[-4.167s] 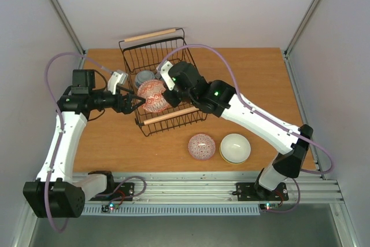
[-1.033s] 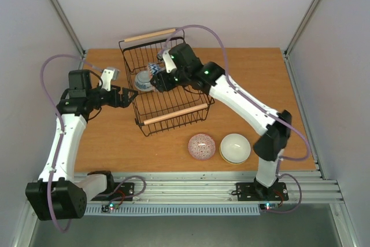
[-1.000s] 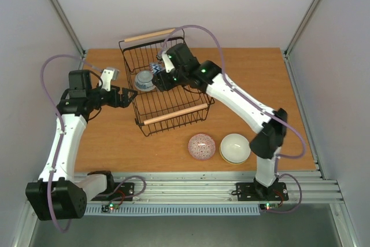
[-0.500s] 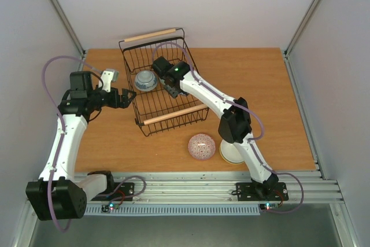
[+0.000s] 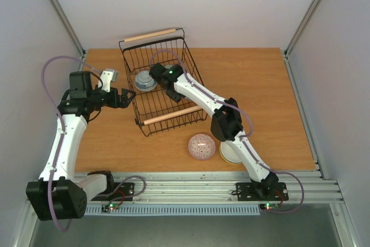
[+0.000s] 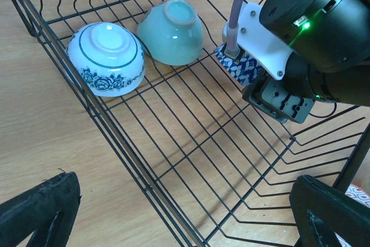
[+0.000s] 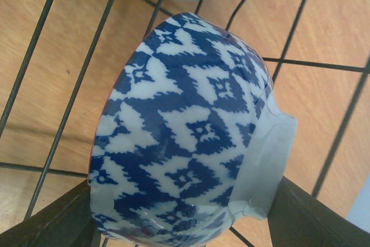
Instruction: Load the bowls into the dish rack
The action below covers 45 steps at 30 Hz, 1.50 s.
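Your right gripper (image 7: 185, 195) is clamped on the blue zigzag bowl (image 7: 179, 125), low inside the dish rack (image 5: 173, 114) (just beside the mint bowl (image 6: 171, 33)). Your left gripper (image 6: 185, 218) hangs wide open, empty, at the rack's left wall.

Five bowls (image 6: 106, 57), one dish rack (image 5: 173, 115), two robot arms (image 5: 65, 134)

Bright, even overhead light, soft shadows; right wrist close-up slightly blurred.
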Tool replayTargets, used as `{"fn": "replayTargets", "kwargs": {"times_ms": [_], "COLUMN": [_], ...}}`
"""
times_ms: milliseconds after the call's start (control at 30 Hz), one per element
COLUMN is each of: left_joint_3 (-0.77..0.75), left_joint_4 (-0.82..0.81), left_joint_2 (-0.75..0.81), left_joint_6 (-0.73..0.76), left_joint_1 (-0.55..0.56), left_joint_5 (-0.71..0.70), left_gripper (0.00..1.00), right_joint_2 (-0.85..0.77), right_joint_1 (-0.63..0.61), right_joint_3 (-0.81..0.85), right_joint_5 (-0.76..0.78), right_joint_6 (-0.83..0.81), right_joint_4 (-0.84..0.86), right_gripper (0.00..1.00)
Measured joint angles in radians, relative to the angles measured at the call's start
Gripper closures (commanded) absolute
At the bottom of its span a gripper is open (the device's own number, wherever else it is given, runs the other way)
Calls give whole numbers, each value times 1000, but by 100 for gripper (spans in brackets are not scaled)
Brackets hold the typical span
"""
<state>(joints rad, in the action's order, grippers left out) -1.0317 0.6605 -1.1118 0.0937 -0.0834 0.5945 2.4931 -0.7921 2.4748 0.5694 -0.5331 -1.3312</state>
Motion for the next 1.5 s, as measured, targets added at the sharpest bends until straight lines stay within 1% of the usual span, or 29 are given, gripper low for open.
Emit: {"fn": "replayTargets", "kwargs": {"times_ms": [33,167,200,267,300,333,533,767,867,933,967,1000,1067,1100,1167,1200,1233,1267,1333,1400,1467,1500], "left_joint_3": [0,0,0,0,0,0,0,0,0,0,0,0,0,0,0,0,0,0,0,0,0,0], "left_joint_4": [0,0,0,0,0,0,0,0,1,1,1,1,1,1,1,1,1,1,1,1,1,1], "left_joint_2": [0,0,0,1,1,1,5,14,14,14,14,14,14,14,14,14,13,13,12,11,8,5], "left_joint_6": [0,0,0,0,0,0,0,1,4,6,8,8,10,11,11,11,11,11,11,11,11,11], "left_joint_1": [-1,-2,-2,-2,-2,-2,-3,-6,-7,-7,-7,-7,-7,-7,-7,-7,-7,-7,-7,-7,-7,-7], "left_joint_5": [0,0,0,0,0,0,0,1,5,9,11,14,22,26,31,35,40,46,54,62,74,76], "left_gripper": [1,1,1,1,1,1,1,1,1,1,1,1,1,1,1,1,1,1,1,1,1,1], "right_joint_2": [6,12,12,12,12,12,12,-13,-117,-220,-297,-366,-546,-634,-814,-895,-973,-1036,-1162,-1250,-1302,-1305], "right_joint_1": [0,0,0,1,2,2,-5,-6,-6,-5,-5,-5,-6,-6,-6,-6,-6,-6,-6,-5,-5,-5], "right_joint_3": [4,16,23,30,33,37,40,27,-66,-150,-212,-266,-401,-468,-602,-660,-721,-775,-907,-1029,-1159,-1197], "right_joint_5": [-6,-38,-48,-71,-79,-94,-234,-309,-339,-360,-375,-387,-411,-421,-439,-443,-445,-441,-426,-406,-406,-408], "right_joint_6": [-3,-12,-15,-19,-19,-21,-27,-18,-5,4,11,18,40,51,74,85,100,116,150,185,229,240], "right_joint_4": [-8,-32,-35,-40,-41,-40,-34,2,64,119,163,198,279,323,389,408,426,439,447,431,395,379], "right_gripper": [88,56,44,16,4,1,1,1,1,1,1,3,13,19,37,43,53,60,71,75,76,75]}}
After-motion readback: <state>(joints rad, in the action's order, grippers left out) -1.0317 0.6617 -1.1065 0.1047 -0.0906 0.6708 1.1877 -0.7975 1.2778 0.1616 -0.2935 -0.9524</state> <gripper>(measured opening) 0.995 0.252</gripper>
